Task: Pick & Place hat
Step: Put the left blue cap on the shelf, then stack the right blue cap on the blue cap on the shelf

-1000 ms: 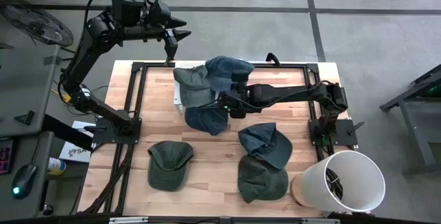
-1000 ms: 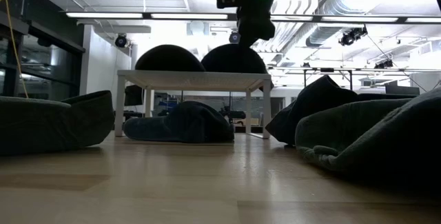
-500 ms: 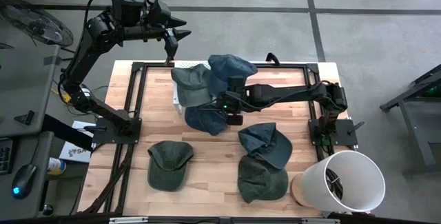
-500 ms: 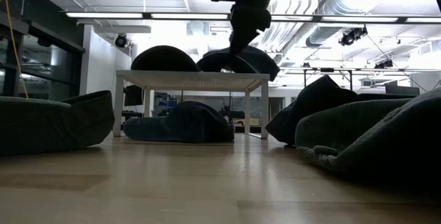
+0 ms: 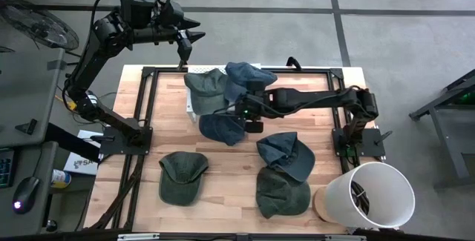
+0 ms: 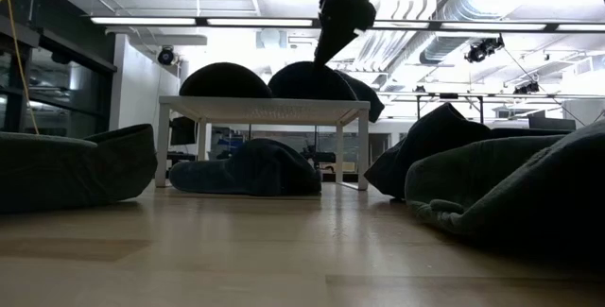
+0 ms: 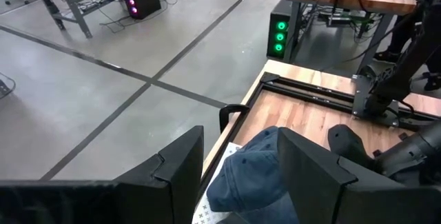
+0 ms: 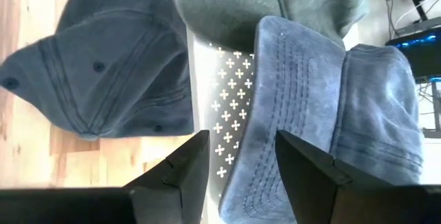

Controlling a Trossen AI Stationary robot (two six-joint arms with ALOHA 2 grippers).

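A blue hat (image 5: 249,74) rests crown up on a small white stand (image 5: 191,107), next to a green hat (image 5: 206,89). Its brim (image 8: 275,114) lies on the stand's top. A dark blue hat (image 5: 221,128) lies on the table, partly under the stand. My right gripper (image 5: 239,107) reaches in from the right and slants down over the stand; it is open (image 8: 241,169) just short of the blue brim. My left gripper (image 5: 189,39) hangs open (image 7: 238,162) high over the table's far left corner.
On the near half of the table lie a green hat (image 5: 182,176), a blue hat (image 5: 286,152) and another green hat (image 5: 282,193). A white bucket (image 5: 364,196) stands at the near right corner. Black rails (image 5: 145,107) frame the table's left, far and right sides.
My right gripper has turned at the wrist above the stand and tipped over toward the stand's left. The blue hat tipped for a moment in the low view. It now sits lower and flatter on the stand, brim toward the near side.
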